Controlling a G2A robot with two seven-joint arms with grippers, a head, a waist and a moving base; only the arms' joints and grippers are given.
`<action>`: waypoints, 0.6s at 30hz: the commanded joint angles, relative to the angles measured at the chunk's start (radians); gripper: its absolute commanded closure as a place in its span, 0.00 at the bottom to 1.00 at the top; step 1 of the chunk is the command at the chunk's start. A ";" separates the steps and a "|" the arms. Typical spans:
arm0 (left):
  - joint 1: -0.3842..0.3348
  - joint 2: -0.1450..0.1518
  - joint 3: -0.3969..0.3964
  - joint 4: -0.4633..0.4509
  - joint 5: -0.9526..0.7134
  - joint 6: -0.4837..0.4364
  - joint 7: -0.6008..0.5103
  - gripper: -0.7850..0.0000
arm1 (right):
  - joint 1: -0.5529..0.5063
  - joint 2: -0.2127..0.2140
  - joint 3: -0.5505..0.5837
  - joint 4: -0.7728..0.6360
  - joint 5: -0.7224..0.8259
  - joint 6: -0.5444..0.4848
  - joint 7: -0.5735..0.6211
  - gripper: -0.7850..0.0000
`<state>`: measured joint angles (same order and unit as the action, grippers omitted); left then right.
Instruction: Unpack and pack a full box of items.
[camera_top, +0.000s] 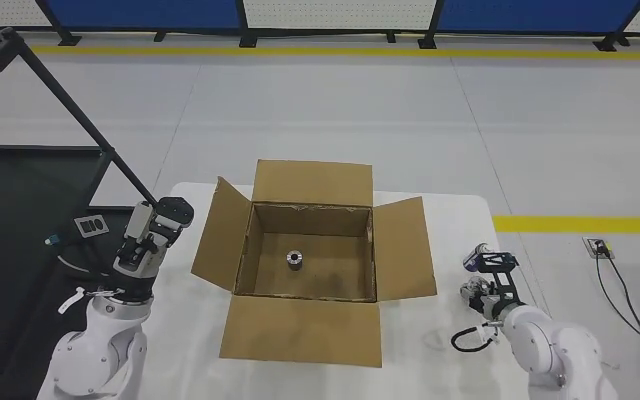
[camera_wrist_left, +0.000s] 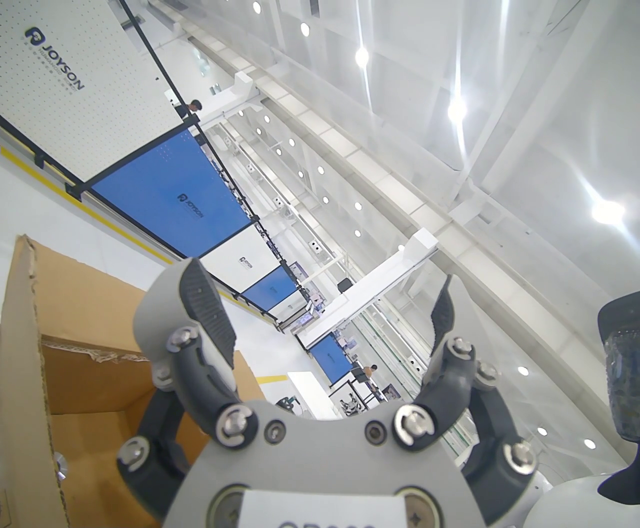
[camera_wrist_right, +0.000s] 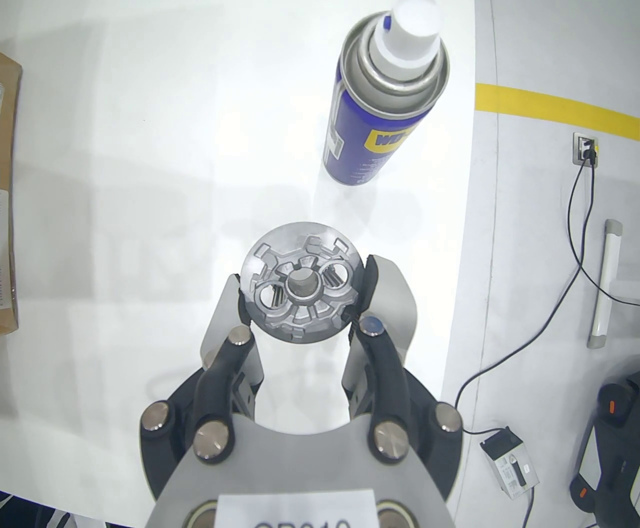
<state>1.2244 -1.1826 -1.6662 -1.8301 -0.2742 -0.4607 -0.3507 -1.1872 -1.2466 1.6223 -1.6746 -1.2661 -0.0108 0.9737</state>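
Pinching a round silvery notch-rimmed hub (camera_wrist_right: 299, 262) is the right claw (camera_wrist_right: 306, 290); left claw (camera_wrist_left: 322, 300) stands spread

From above we look down on the table (camera_top: 455, 225) and open box (camera_top: 300, 335). Our left wrist camera tilts up past that box to the ceiling (camera_wrist_left: 450, 165); our right peers down, close over the table.

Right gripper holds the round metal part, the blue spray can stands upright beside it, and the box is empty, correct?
The box is not empty: the top view shows a small metal piece on its floor. The rest holds: the right gripper holds the round metal part, and the blue spray can stands upright beside it.
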 joint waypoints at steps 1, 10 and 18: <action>0.000 0.000 0.000 0.000 0.000 0.000 0.000 0.00 | 0.013 0.000 -0.007 0.018 -0.011 0.019 0.000 1.00; 0.000 0.000 0.000 0.000 0.000 0.000 0.000 0.00 | 0.054 0.002 -0.023 0.095 -0.015 0.042 -0.012 1.00; 0.000 0.000 0.000 0.000 0.000 0.000 0.000 0.00 | 0.062 0.004 -0.027 0.111 -0.006 0.048 -0.014 0.53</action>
<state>1.2244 -1.1826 -1.6662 -1.8301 -0.2742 -0.4607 -0.3507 -1.1252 -1.2425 1.5956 -1.5644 -1.2729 0.0364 0.9606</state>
